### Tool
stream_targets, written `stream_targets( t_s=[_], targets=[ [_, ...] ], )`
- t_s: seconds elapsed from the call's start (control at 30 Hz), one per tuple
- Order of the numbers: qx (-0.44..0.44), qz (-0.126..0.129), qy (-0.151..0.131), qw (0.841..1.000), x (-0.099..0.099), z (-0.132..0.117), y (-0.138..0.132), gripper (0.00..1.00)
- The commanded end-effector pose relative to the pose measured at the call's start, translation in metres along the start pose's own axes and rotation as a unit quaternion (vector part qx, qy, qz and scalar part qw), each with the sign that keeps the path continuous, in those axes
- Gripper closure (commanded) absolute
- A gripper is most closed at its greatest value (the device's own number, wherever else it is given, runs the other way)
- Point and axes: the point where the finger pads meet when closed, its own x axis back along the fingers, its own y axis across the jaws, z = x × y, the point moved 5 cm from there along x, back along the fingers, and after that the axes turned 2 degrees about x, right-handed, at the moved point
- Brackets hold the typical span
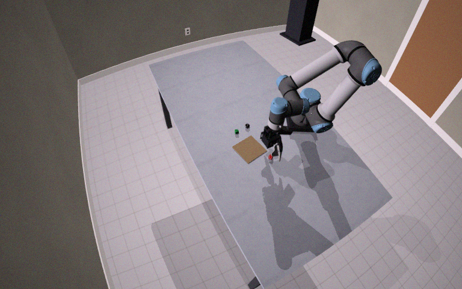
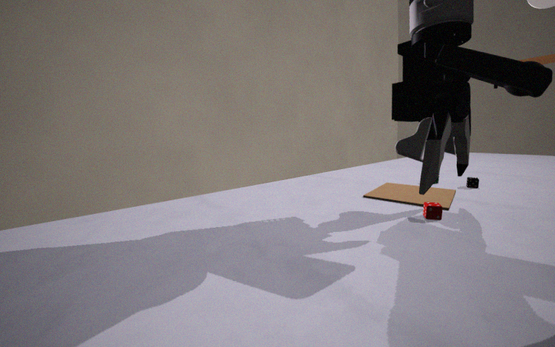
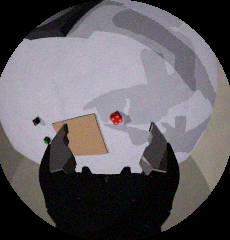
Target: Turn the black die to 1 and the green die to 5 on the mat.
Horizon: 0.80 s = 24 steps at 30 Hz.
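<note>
My gripper is open and empty, above the table near the red die. The red die lies flat on the table just off the mat, with several pips on top. The tan square mat has no die on it. The black die and the green die are on the table beyond the mat. The green die is mostly hidden behind a finger in the exterior view. Their top numbers are too small to read.
The grey table carries the mat and dice. The arm's base stands on the table, to the right of the mat in the top view. Arm shadows fall across the table around the red die.
</note>
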Motion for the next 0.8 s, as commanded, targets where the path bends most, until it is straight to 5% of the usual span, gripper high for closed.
stream_targets(
  t_s=[0.0, 0.77],
  targets=[
    [0.0, 0.0, 0.0, 1.0, 0.0003, 0.0008, 0.004, 0.0],
    [0.0, 0.0, 0.0, 1.0, 0.0003, 0.0015, 0.0061, 0.0]
  ],
)
